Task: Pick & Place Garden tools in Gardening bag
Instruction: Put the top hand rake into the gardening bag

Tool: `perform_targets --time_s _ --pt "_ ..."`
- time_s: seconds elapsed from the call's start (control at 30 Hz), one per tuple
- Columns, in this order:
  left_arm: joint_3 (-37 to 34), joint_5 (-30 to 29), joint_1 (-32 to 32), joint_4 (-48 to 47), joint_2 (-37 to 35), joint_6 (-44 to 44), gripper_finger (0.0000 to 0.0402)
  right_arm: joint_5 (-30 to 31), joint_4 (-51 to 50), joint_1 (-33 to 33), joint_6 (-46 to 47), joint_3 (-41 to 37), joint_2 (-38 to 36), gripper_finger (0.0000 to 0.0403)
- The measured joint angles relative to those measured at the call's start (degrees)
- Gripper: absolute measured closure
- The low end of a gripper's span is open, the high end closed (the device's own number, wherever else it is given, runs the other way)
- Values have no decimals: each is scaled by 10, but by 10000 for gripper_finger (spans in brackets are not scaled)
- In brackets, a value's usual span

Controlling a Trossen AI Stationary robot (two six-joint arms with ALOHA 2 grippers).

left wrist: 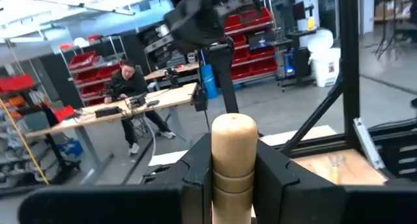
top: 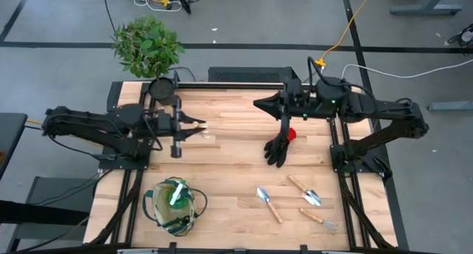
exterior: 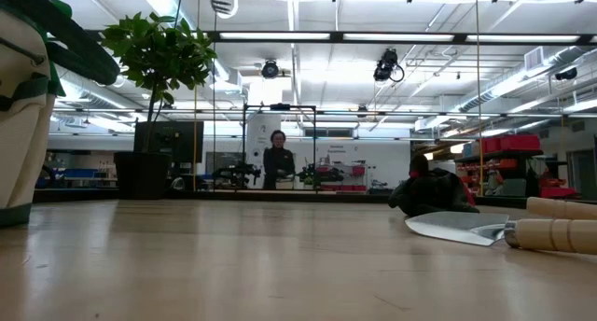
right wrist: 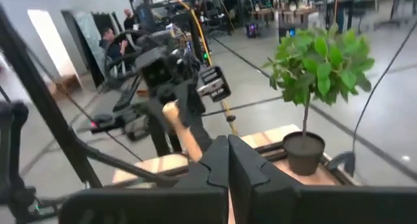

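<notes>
The left claw (top: 185, 125) is pinching a wooden-handled tool (left wrist: 233, 160) above the counter's far-left area, the handle standing across the claw's own axis. The gardening bag (top: 174, 206) is sitting at the near-left edge, directly nearward of this claw, so the left arm is nearer. The right claw (top: 283, 128), pressed together, is empty above the black glove (top: 278, 148) lying near the counter's far-right area.

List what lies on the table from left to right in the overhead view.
Gardening bag → left tool, shut on a wooden-handled tool → trowel → black glove with red cuff → second trowel → hand fork.
</notes>
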Motion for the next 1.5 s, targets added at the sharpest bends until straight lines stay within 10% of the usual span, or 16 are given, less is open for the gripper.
perform_targets --time_s 0.37,0.97,1.5 --pt "0 45 0 -79 -83 -64 327 32 -84 76 -33 0 -23 403" --pt "0 324 -10 -97 -76 -114 328 79 -114 129 35 0 -24 403" --pt "0 335 -131 -98 44 -87 328 106 -111 129 41 0 -24 403"
